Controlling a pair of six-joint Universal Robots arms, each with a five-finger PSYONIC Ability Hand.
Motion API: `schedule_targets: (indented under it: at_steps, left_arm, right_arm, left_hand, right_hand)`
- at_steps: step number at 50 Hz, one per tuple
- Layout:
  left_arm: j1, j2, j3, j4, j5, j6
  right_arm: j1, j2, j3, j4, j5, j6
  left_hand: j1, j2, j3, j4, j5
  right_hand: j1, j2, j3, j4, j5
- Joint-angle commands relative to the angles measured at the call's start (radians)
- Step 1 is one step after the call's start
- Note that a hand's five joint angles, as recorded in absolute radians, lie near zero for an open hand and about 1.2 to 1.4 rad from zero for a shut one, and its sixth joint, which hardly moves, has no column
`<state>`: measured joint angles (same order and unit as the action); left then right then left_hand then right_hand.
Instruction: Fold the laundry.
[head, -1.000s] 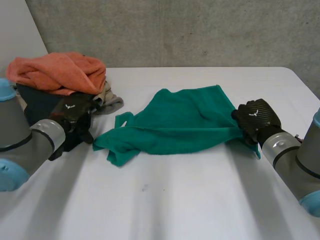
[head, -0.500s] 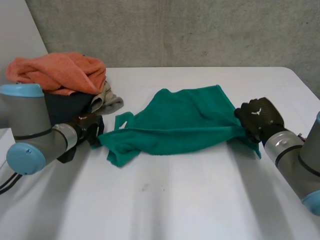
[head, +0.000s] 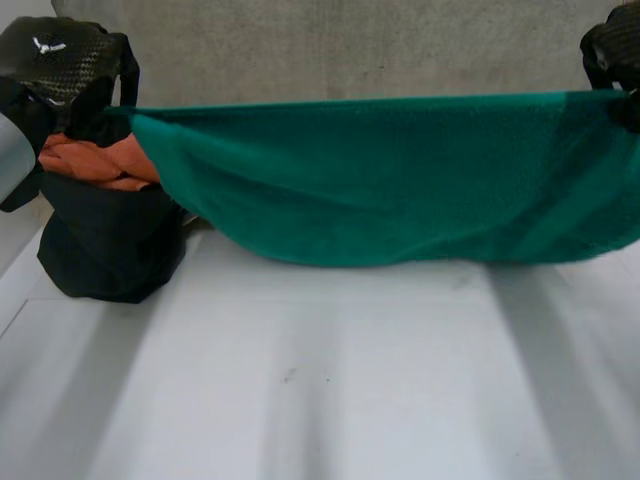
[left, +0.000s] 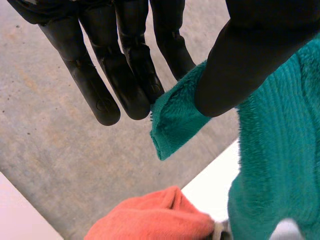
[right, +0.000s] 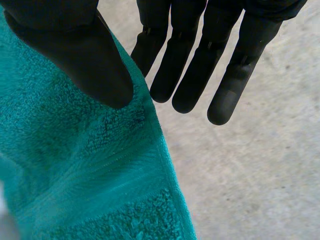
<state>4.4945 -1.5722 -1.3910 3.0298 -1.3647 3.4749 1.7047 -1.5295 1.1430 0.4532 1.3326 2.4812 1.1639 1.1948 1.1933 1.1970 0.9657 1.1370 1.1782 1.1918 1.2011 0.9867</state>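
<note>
White counter nearest, bare in the foreground. Above it the green towel is stretched wide across the head view and held up in the air by its top edge. The top edge is taut and nearly level. The lower edge sags in a shallow curve, deepest toward the left. Cannot tell whether that lower edge touches the counter.

Left hand is raised at the towel's upper left corner. In the left wrist view, the thumb presses the corner against the straight fingers, a pinch grasp, with a small flap of towel poking out past the fingertips.

Right hand is raised at the towel's upper right corner. In the right wrist view, the thumb sits on the towel's hemmed edge and clamps it against the near finger. The other fingers are straight and splayed beside the cloth. The towel hangs down from that pinch.

Behind the towel's left end, a dark cloth sits in a heap on the counter. An orange towel lies on top of it, partly hidden by the green towel and the left hand.

Farthest back is a grey concrete wall.
</note>
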Motion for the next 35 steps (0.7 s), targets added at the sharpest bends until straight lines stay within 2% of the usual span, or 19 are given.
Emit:
schedule_targets:
  at_steps: [1,6,9,11,15,17,18,20,22,25,28,35]
  left_arm:
    - [-0.043,-0.193,-0.031,-0.005,-0.028,0.208]
    - [-0.080,-0.393,0.061,0.015,-0.089,0.288]
    - [-0.107,-0.518,0.208,0.063,-0.128,0.299]
    - [-0.124,-0.569,0.286,0.108,-0.132,0.311]
    - [-0.126,-0.635,0.460,0.312,-0.134,0.306]
    - [-0.129,-0.655,0.545,0.481,-0.142,0.309]
    - [-0.129,-0.658,0.570,0.535,-0.145,0.309]
    - [-0.133,-0.661,0.621,0.684,-0.148,0.311]
    - [-0.135,-0.663,0.659,0.756,-0.148,0.309]
    - [-0.143,-0.664,0.694,0.784,-0.157,0.309]
    - [-0.144,-0.658,0.688,0.765,-0.157,0.308]
    - [-0.143,-0.648,0.521,0.744,-0.148,0.306]
  right_arm:
    - [-0.014,0.172,0.047,0.019,-0.013,-0.044]
    - [-0.002,0.290,0.058,0.005,0.019,-0.079]
    - [0.001,0.373,0.026,-0.054,0.071,-0.076]
    - [0.001,0.414,-0.031,-0.152,0.112,-0.070]
    - [0.010,0.427,-0.126,-0.361,0.194,-0.039]
    - [0.024,0.425,-0.167,-0.468,0.221,-0.015]
    - [0.036,0.419,-0.193,-0.589,0.247,0.013]
    - [0.046,0.402,-0.206,-0.709,0.266,0.039]
    - [0.049,0.370,-0.203,-0.865,0.278,0.057]
    - [0.052,0.353,-0.201,-0.950,0.275,0.061]
    - [0.058,0.345,-0.198,-0.949,0.266,0.061]
    - [0.061,0.342,-0.083,-0.923,0.223,0.067]
  left_hand:
    - [0.232,0.201,0.203,0.199,0.256]
    - [0.232,0.201,0.203,0.199,0.256]
    - [0.232,0.201,0.203,0.199,0.256]
    - [0.232,0.201,0.203,0.199,0.256]
    - [0.232,0.201,0.203,0.199,0.256]
    - [0.232,0.201,0.203,0.199,0.256]
    - [0.232,0.201,0.203,0.199,0.256]
    - [0.232,0.201,0.203,0.199,0.256]
    - [0.232,0.201,0.203,0.199,0.256]
    - [0.232,0.201,0.203,0.199,0.256]
    - [0.232,0.201,0.203,0.199,0.256]
    - [0.232,0.201,0.203,0.199,0.256]
  right_hand:
    - [0.259,0.218,0.204,0.195,0.235]
    - [0.259,0.218,0.204,0.195,0.235]
    - [0.259,0.218,0.204,0.195,0.235]
    - [0.259,0.218,0.204,0.195,0.235]
    - [0.259,0.218,0.204,0.195,0.235]
    - [0.259,0.218,0.204,0.195,0.235]
    - [0.259,0.218,0.204,0.195,0.235]
    - [0.259,0.218,0.204,0.195,0.235]
    - [0.259,0.218,0.204,0.195,0.235]
    - [0.259,0.218,0.204,0.195,0.235]
    - [0.259,0.218,0.204,0.195,0.235]
    - [0.259,0.218,0.204,0.195,0.235]
